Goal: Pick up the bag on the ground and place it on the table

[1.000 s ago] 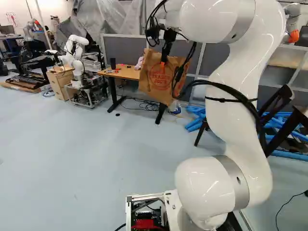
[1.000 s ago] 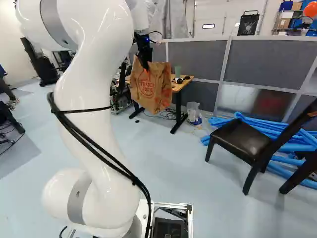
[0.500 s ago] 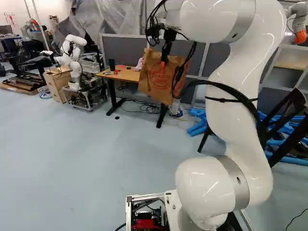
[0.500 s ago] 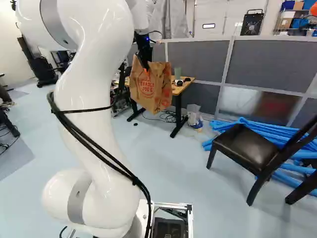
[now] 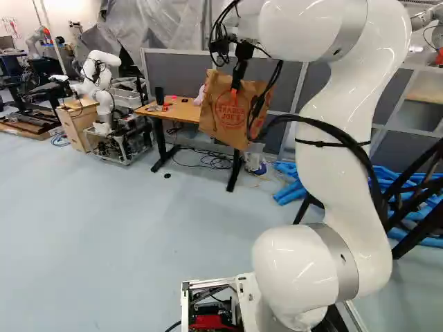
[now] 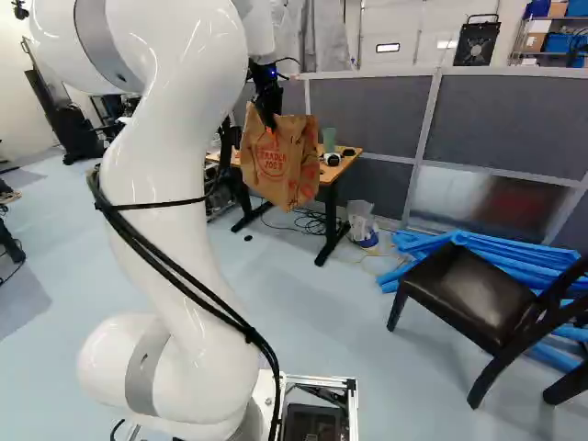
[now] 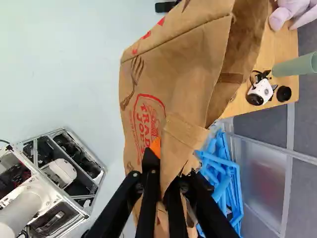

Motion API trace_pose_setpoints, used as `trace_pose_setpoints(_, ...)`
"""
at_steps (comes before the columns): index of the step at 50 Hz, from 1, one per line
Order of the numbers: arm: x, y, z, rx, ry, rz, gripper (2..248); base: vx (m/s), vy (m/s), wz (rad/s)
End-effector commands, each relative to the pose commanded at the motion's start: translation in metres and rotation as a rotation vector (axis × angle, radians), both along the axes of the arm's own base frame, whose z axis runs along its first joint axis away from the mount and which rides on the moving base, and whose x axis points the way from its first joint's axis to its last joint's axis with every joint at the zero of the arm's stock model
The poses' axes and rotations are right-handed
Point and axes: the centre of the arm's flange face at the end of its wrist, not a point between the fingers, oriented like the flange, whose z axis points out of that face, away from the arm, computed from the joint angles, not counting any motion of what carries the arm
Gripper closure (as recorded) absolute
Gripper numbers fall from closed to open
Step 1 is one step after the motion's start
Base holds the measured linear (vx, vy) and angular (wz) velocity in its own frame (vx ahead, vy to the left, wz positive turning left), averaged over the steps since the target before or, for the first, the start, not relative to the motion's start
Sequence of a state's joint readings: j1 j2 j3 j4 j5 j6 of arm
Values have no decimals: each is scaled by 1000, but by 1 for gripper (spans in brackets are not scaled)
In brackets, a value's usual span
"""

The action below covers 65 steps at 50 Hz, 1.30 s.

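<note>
Paper bag (image 6: 296,163), brown, red-printed; hanging in the air, in front of the wooden table (image 6: 345,163) as seen from the base. Gripper (image 6: 269,127): clamped on the bag's upper part. Tabletop items: green cup (image 7: 296,65), small white device (image 7: 260,92). Blue tubes (image 6: 487,253): on the floor, near a dark chair (image 6: 469,292).

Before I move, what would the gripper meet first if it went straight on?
The bag, clamped in the gripper, fills that line and would travel along. Past it, the floor seems likeliest, perhaps the table; the bag hides which, and depth is unclear.

The table (image 5: 185,111) carries a green cup (image 7: 296,66) and gadget (image 7: 260,92).
</note>
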<state>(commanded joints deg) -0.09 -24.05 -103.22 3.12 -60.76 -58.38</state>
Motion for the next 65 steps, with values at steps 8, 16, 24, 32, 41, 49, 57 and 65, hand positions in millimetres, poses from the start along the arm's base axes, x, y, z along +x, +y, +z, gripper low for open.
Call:
trace_pose_setpoints(8, 0, 0, 0, 0, 0, 0, 229, 211, 39, -30)
trace_pose_setpoints(16, 0, 0, 0, 0, 0, 0, 229, 198, 48, -14)
trace_pose_setpoints(24, 0, 0, 0, 0, 0, 0, 229, 206, 57, -17)
trace_pose_setpoints(32, 0, 0, 0, 0, 0, 0, 229, 199, 53, -14)
trace_pose_setpoints(41, 0, 0, 0, 0, 0, 0, 229, 210, 58, -12)
trace_pose_setpoints(49, 0, 0, 0, 0, 0, 0, 229, 199, 55, -16)
trace_pose_setpoints(57, 0, 0, 0, 0, 0, 0, 229, 208, 58, -11)
trace_pose_setpoints(65, 0, 0, 0, 0, 0, 0, 229, 205, 57, -14)
